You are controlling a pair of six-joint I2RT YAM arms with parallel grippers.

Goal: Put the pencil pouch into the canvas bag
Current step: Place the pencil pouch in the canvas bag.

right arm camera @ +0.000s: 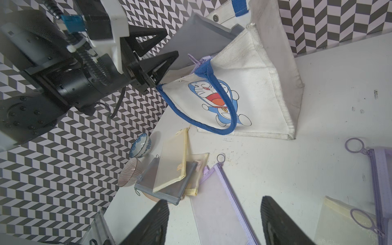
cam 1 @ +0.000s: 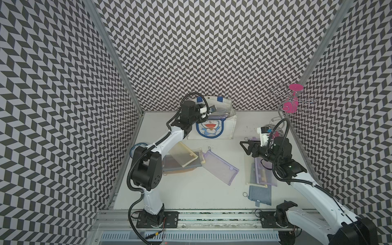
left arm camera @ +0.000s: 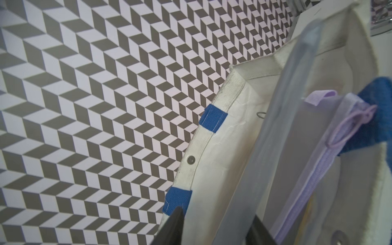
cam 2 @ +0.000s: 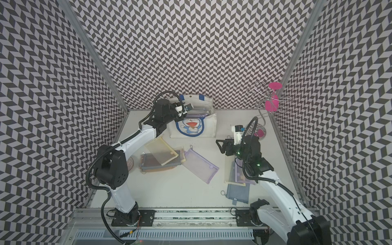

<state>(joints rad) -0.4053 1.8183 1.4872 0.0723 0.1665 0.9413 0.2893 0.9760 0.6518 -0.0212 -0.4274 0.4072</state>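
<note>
"Releasing is the step we read. Both top views: our left claw [cam 1: 207, 114] at the mouth of the canvas bag [cam 1: 227, 129], the pencil pouch [cam 1: 220, 112] standing in it."
"Left wrist: jaws apart astride the pouch, part above the rim. Next, we judge, a straight lift clear of the blue strap [left arm camera: 379, 99]."
"Right wrist: our right claw [right arm camera: 214, 222] gapes empty over the white table [right arm camera: 318, 84]; spare pouches [right arm camera: 222, 201] lie there, zigzag walls [right arm camera: 339, 17] around."
</note>
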